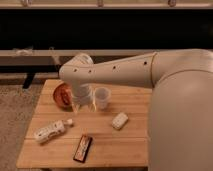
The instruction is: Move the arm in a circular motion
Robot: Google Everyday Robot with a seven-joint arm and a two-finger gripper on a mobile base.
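The arm (150, 70) is very large, smooth and cream-white, with small dark screw holes. It comes in from the right, fills the right side of the camera view and reaches left over the wooden table (105, 137). It bends at a rounded joint (75, 70) and points down. The pale gripper (83, 104) hangs well above the table top, between a reddish bowl (61, 95) on its left and a white cup (102, 97) on its right.
A white bottle (50, 131) lies on its side at the table's front left. A dark snack bar (83, 148) lies near the front edge and a small white packet (119, 120) in the middle. A carpet (12, 125) lies left; a dark low shelf (30, 52) stands behind.
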